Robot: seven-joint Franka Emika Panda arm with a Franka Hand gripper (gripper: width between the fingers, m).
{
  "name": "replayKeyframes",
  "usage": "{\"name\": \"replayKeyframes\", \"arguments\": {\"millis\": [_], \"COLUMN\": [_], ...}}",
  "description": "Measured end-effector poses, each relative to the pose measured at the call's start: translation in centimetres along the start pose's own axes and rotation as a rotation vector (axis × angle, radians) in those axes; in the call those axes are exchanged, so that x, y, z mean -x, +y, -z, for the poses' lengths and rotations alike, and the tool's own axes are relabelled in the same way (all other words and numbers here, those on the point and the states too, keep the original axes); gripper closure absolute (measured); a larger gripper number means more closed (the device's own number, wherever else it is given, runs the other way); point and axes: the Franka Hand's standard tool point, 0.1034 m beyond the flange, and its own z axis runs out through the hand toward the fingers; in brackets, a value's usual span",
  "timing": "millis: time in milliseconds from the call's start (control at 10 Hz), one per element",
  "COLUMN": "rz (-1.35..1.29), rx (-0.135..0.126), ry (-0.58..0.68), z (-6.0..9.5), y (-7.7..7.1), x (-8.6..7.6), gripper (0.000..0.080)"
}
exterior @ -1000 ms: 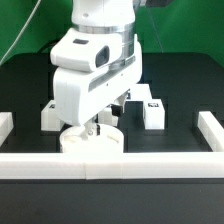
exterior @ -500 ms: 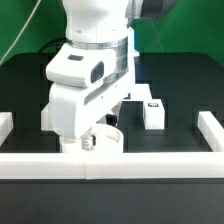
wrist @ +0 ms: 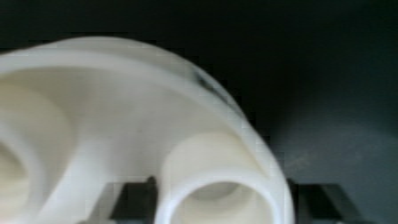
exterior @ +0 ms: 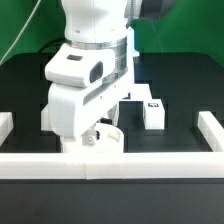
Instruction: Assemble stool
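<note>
- Clenching on the stool seat (exterior: 112, 143), the claw (exterior: 95, 137) of the white Panda arm (exterior: 90, 70) reaches straight down near the front of the black surface (exterior: 185, 90); we read it as grasping the seat.
- In the wrist view we see the stool seat (wrist: 125, 110) filling most of the picture. Its rounded white wall curves over hollow pockets, and the claw (wrist: 222, 205) sits astride one part of that wall.
- We make out the dark fingers (wrist: 130, 203), one on either side of that wall, each right against the plastic.
- In the exterior view we find the seat to be a thick round white disc. It sits level just behind the front border rail (exterior: 160, 165), and the arm's bulk hides much of its top.
- We see one white block leg (exterior: 153, 115) standing on the surface to the exterior view's right of the seat. It is apart from the seat and has a black-and-white tag on its upper face.
- We see a second white leg (exterior: 46, 117) toward the exterior view's left, partly hidden behind the arm's body; whether it touches the seat we cannot tell.
- We note a left rail piece (exterior: 5, 126) at the exterior view's left edge and a right rail piece (exterior: 210, 130) at its right edge, both well apart from the seat.
- We cannot tell from either view whether the seat is lifted or rests on the surface.
</note>
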Motion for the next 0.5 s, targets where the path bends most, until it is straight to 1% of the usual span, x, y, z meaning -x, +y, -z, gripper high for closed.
{"name": "replayKeyframes", "arguments": {"millis": [100,500], "rz": [0.000,0.000], "rx": [0.000,0.000], "ry": [0.000,0.000], "z": [-0.01,-0.01], "y": [-0.01,-0.01], "x": [0.00,0.00], "gripper": [0.0475,0.0476]}}
